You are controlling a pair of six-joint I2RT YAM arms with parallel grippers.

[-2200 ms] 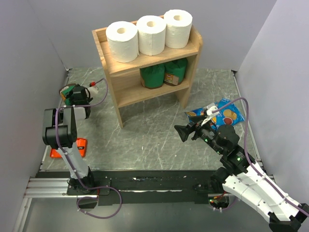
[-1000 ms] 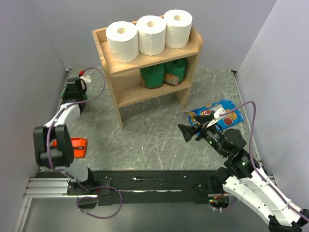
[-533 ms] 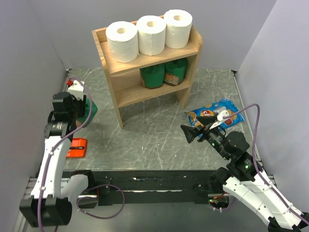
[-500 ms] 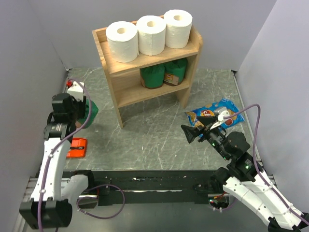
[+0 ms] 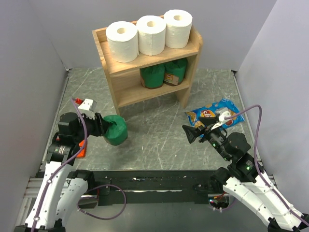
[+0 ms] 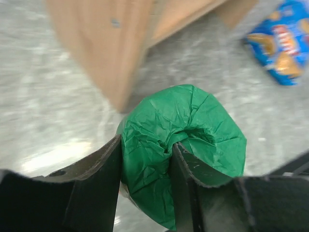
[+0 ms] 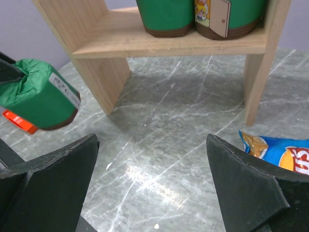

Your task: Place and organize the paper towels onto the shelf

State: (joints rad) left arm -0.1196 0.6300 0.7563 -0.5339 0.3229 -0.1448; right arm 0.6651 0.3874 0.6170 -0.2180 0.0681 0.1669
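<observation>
Three rolls (image 5: 151, 35) stand upright in a row along the top tier of the shelf (image 5: 126, 94), long axes vertical, core holes facing up, each touching or just beside the next. Below them, two green packs (image 5: 152, 76) sit side by side on the lower tier. The left gripper (image 5: 102, 127) is raised well above the table (image 5: 154, 145), near the shelf's front-left leg, its fingers pinching the crumpled top of a third pack (image 5: 115, 129), which hangs tilted on its side with its base pointing away from the wrist. An orange thing (image 5: 79, 151) shows partly behind that arm. The right gripper (image 5: 192, 132) hangs over the table to the right with fingers spread wide and nothing between them, a blue chip bag (image 5: 215, 113) just beyond it. Both grippers are well apart from the rolls.
</observation>
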